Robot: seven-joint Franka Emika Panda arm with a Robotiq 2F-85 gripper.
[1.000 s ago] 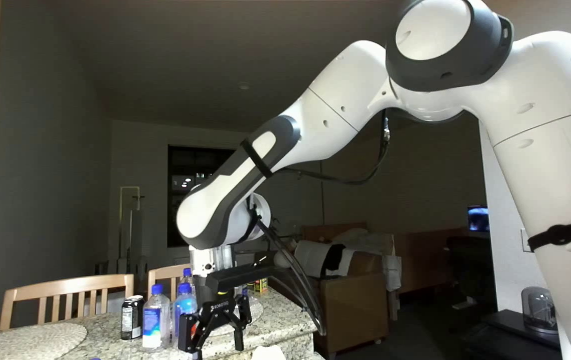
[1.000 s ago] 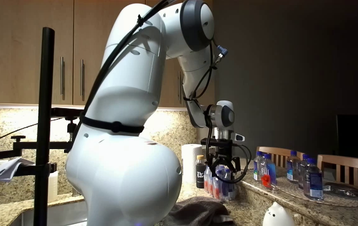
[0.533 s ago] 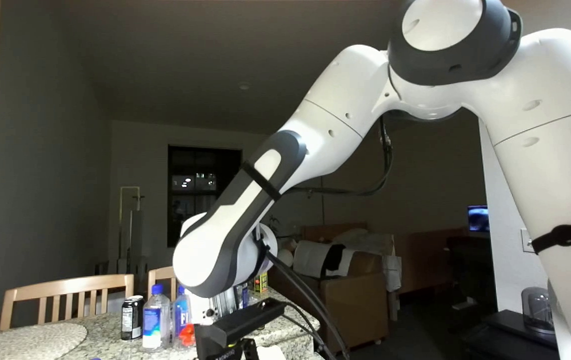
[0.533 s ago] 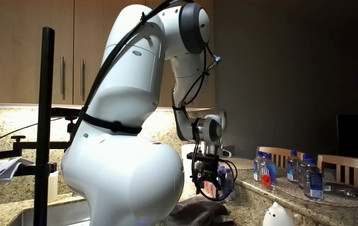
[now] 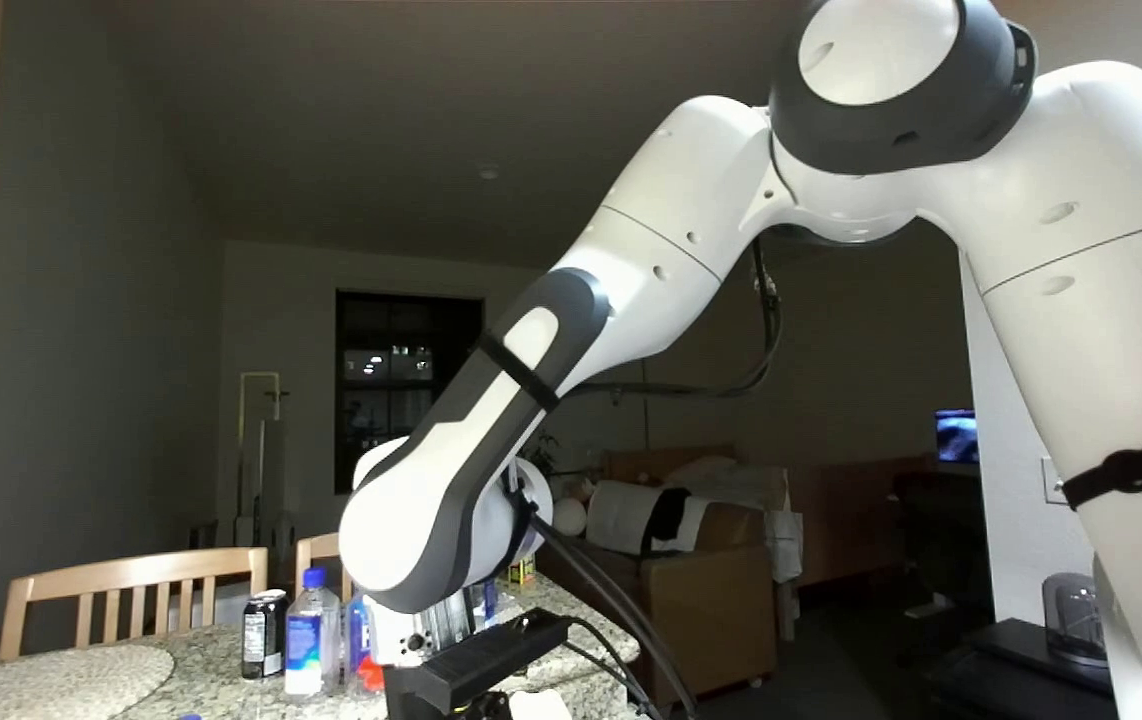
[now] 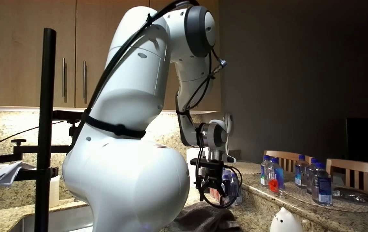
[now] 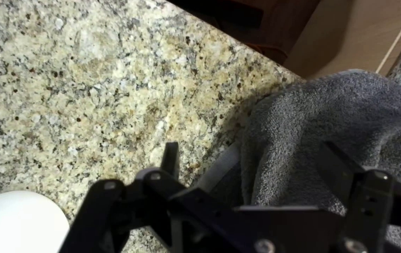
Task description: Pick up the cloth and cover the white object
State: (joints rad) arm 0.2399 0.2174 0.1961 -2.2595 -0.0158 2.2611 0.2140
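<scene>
The dark grey cloth [image 6: 203,217] lies bunched on the counter in an exterior view; it fills the right side of the wrist view [image 7: 348,112]. The white object [image 6: 285,221] is a rounded figure with pointed ears and a small face, to the right of the cloth in that exterior view. Part of it shows at lower left in the wrist view [image 7: 19,223] and at the bottom edge of an exterior view [image 5: 538,706]. My gripper [image 7: 253,158] is open above the cloth's edge, with a light band and a fold between its fingers. It also shows in an exterior view [image 6: 212,195].
Water bottles [image 6: 232,185] stand behind the gripper, near a paper towel roll [image 6: 192,158]. More bottles [image 6: 276,175] stand on the raised granite ledge [image 6: 261,196]. A sink [image 6: 58,219] is beside the robot base. The counter edge [image 7: 235,40] passes beside the cloth.
My gripper has moved down toward the cloth, and leftward in the view with the cloth. Most of this motion came in the first half second. The cloth and white object have not moved.
</scene>
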